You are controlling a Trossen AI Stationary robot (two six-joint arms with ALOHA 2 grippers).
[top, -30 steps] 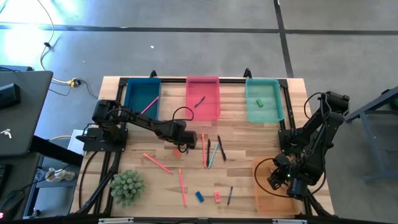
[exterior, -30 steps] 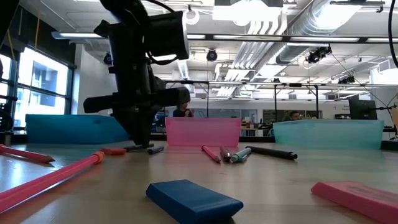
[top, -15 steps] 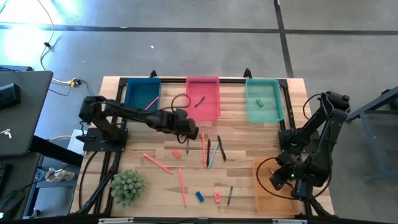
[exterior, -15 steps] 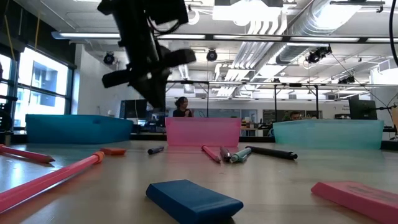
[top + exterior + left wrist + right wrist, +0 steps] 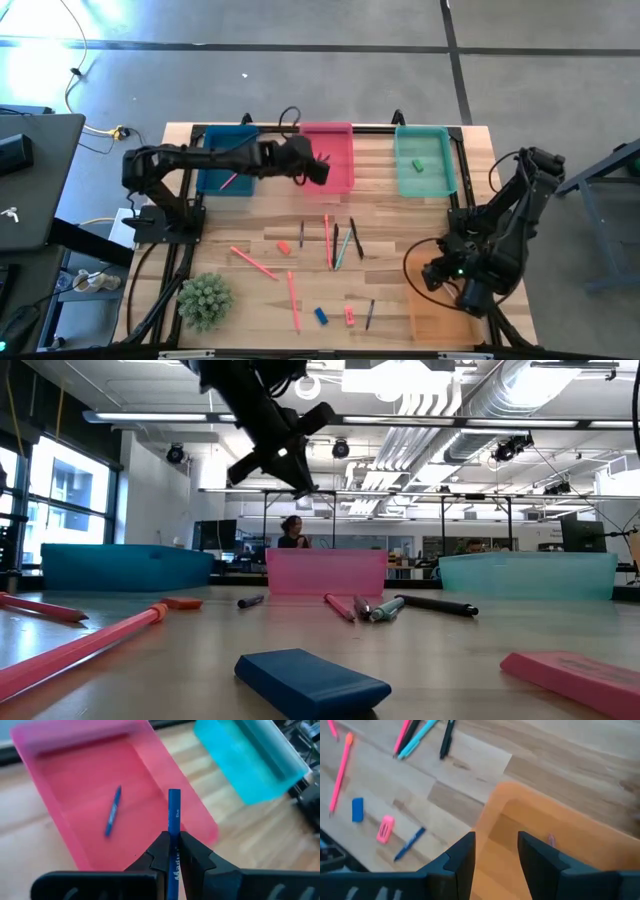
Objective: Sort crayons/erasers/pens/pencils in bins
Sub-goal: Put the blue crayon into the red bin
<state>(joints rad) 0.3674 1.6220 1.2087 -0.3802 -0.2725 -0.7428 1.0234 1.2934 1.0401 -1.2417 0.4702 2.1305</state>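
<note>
I have the left end effector (image 5: 173, 851) pinching a blue crayon (image 5: 174, 815), raised over the pink bin (image 5: 327, 160) at the far middle of the worktop (image 5: 400, 230), where one blue stick (image 5: 113, 817) lies. The right end effector (image 5: 496, 851) stands spread over the orange bin (image 5: 580, 845) at near right. Blue eraser (image 5: 320, 316) and pink eraser (image 5: 349, 316) sit near centre.

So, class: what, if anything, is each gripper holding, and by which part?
The left gripper pinches a blue crayon near one end, above the pink bin. The right gripper is open and holds nothing.
</note>
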